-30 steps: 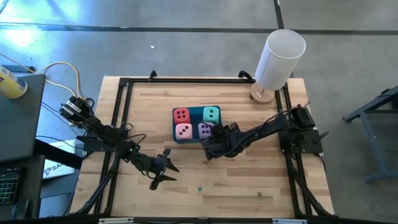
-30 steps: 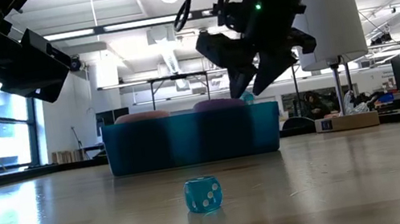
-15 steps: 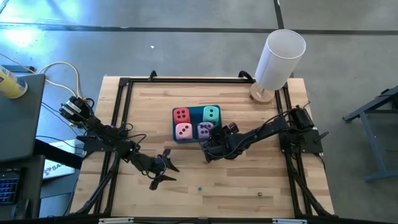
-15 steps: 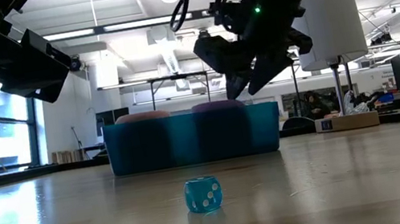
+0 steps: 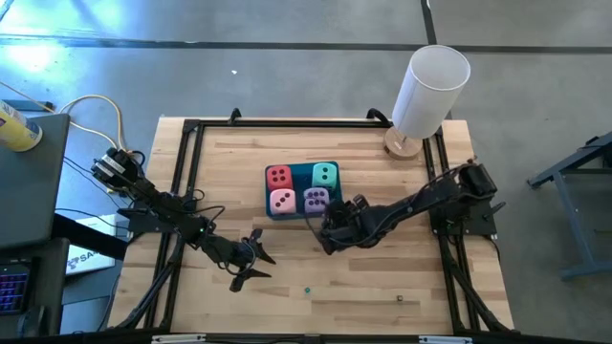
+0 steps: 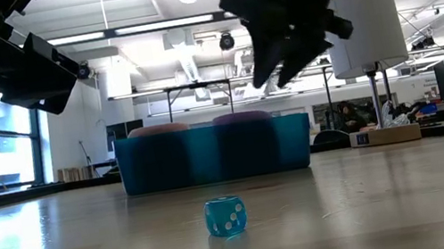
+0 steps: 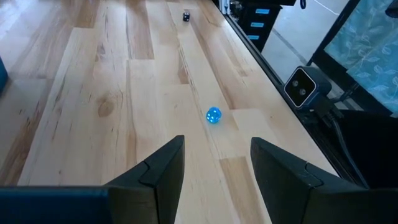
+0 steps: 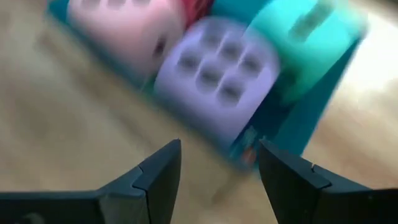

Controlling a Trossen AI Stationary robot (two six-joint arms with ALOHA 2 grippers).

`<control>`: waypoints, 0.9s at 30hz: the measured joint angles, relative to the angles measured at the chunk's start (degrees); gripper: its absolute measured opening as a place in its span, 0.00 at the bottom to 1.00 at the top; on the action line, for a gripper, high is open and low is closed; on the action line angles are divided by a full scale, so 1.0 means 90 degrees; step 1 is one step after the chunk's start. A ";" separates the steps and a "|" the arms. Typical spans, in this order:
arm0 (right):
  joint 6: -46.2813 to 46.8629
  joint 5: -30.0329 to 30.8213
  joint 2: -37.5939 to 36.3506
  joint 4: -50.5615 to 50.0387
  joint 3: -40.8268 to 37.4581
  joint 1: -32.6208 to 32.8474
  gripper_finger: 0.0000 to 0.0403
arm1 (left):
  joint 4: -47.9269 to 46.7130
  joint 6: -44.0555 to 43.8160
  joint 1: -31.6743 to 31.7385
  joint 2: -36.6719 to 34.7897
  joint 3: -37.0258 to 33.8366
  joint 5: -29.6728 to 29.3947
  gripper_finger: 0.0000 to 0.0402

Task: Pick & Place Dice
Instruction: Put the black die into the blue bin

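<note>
Dark metal fingers of the right gripper [image 5: 328, 239] stand apart with nothing between them (the right wrist view shows bare space from one finger to the other). The gripper hangs above the wood just beside the near edge of the blue tray [image 5: 271, 191], raised off the table, as the low view shows it high over the tray's wall [image 6: 213, 153].

All four dice sit inside the tray, packed two by two. The purple die [image 5: 316, 200] is the nearest to the right gripper, at the tray's near right corner; in the right wrist view its six-dot face [image 8: 214, 71] fills the space ahead of the fingers. The pink die [image 5: 282, 202] lies to its left, a small gap away. Behind them are the red die [image 5: 279, 177] and the teal die [image 5: 325, 175], side by side at the far edge.

Farther out, the left gripper [image 5: 251, 260] waits over the near left part of the wooden table [image 5: 382, 287], well apart from the tray, its fingers spread and empty. Ahead of it on the boards lies a tiny blue bead die [image 7: 213, 115], also seen in the low view [image 6: 225, 215] in front of the tray. A second tiny dark bead [image 5: 400, 298] rests near the table's front right. A white cylinder lamp [image 5: 430, 88] stands at the far right corner.
</note>
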 joint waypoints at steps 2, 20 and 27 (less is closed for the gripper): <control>0.0000 -0.0575 0.0000 -0.0160 0.0000 0.0091 0.50 | -0.0022 -0.0002 0.0000 0.0000 0.0000 0.0000 0.44; 0.0387 -0.1042 -0.0005 -0.0181 0.0000 0.0863 0.50 | -0.0018 -0.0004 0.0000 0.0000 0.0000 -0.0052 0.44; 0.0108 -0.1015 -0.0005 0.0645 0.0000 0.1331 0.50 | -0.0015 -0.0004 0.0000 0.0000 0.0000 -0.0051 0.44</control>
